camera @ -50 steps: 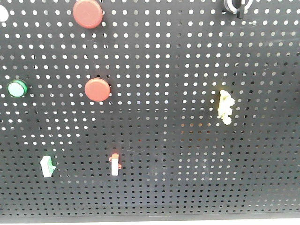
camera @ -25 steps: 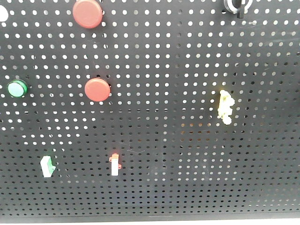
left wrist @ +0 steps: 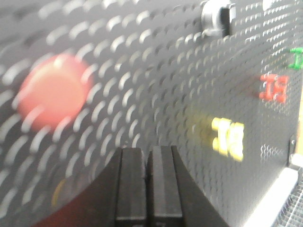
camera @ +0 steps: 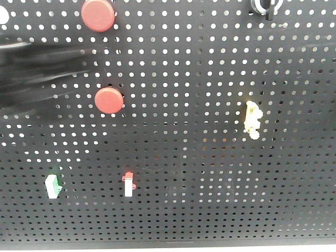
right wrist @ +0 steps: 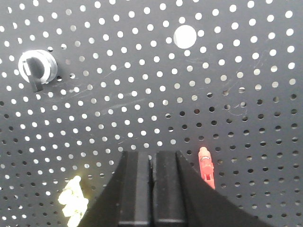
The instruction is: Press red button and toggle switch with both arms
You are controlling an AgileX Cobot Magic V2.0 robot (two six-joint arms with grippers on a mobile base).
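**Board.** Black perforated metal pegboard (camera: 210,63), upright, filling the front view.

**Item 1.** My left end effector (left wrist: 147,153): dark blocky fingers pressed flat together, nothing between them. In the front view my left arm (camera: 37,73) is only a dark smear at the board's upper left, just left of the red buttons.

**Item 2.** Upper round red button (camera: 98,14) and lower round red button (camera: 108,100). The left wrist view shows one blurred red disc (left wrist: 52,90) up and left of my fingertips. It is probably the upper button, but the blur leaves that unsure.

**Item 3.** Small white rectangular toggle switch with a green tip (camera: 53,186): low on the board's left, long axis upright, tip uppermost. It sits well below my left arm and left of the white switch with a red tip (camera: 128,184).

**Item 4.** My right end effector (right wrist: 152,158): fingers closed, empty. A different red piece lies just beside it on the right. The green-tipped toggle is outside this view and my right arm is absent from the front view, so its bearing cannot be told.

**Sundries.** Yellow knobbly piece (camera: 252,119). Black selector knob (camera: 265,6), cut off by the top edge.
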